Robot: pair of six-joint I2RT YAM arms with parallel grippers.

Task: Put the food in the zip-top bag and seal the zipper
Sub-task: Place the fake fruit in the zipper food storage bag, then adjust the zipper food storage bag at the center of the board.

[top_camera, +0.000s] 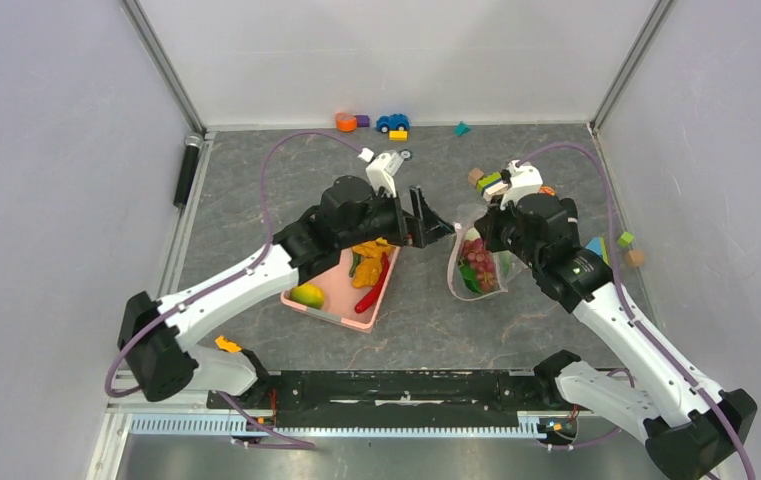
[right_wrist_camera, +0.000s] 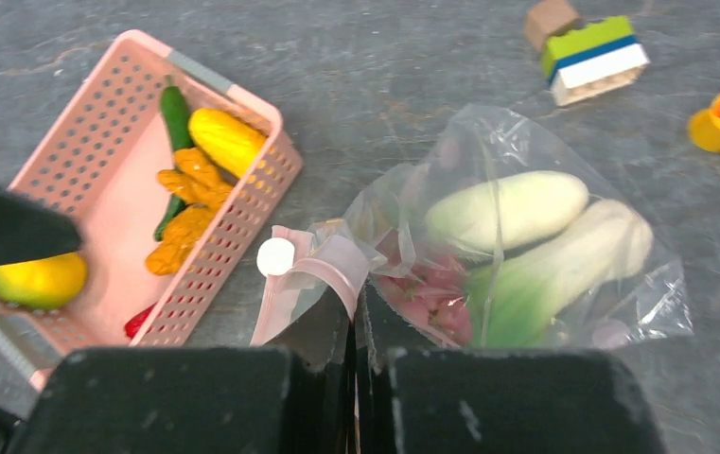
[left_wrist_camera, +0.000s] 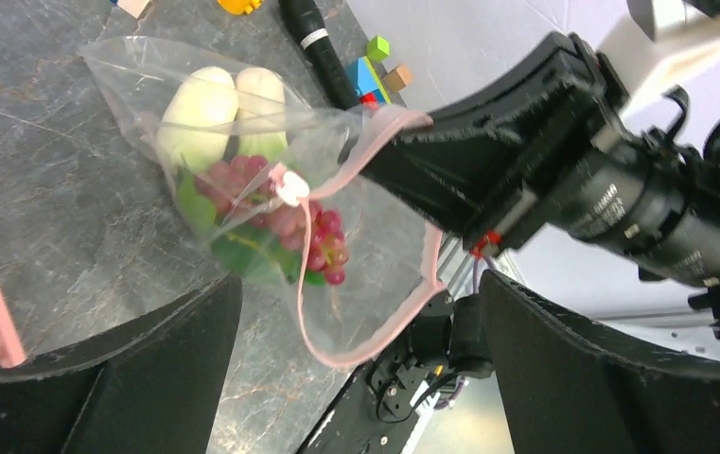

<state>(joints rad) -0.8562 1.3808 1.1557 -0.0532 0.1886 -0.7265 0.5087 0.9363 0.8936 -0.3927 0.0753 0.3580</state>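
right gripper [right_wrist_camera: 356, 364], fingers pressed together on the pinkish zipper [right_wrist_camera: 323, 265] at the mouth of the zip-top bag [right_wrist_camera: 517, 142]; the pinched edge is lifted while the bag's body lies on the grey table [top_camera: 256, 190]. white slider tab [right_wrist_camera: 275, 255] sits on the strip just beside the pinch, on the basket side. in the left wrist view the mouth stands open as a loop of pink strip. bag contents: white-stalked bok choy [right_wrist_camera: 526, 227] along the closed end, and a reddish grape-like cluster [right_wrist_camera: 431, 293] with a green piece nearer the mouth. left gripper [top_camera: 434, 225], fingers wide apart with nothing between them, hovers just left of the bag mouth, pointing at it, above the far end of the pink basket [top_camera: 336, 288]. basket contents, not yet bagged: yellow-green mango [top_camera: 307, 295] in the near corner, red chili [top_camera: 376, 290] along the right wall, orange pieces [top_camera: 369, 265] in the middle, a yellow piece [right_wrist_camera: 228, 140] and a slim green piece [right_wrist_camera: 174, 104] at the far end. a green-and-white block stack [top_camera: 491, 182] lies just beyond the bag. well apart, along the table's far edge, lie a blue toy car [top_camera: 392, 122] and loose blocks [top_camera: 346, 122]; two more blocks [top_camera: 626, 240] lie at the right edge.
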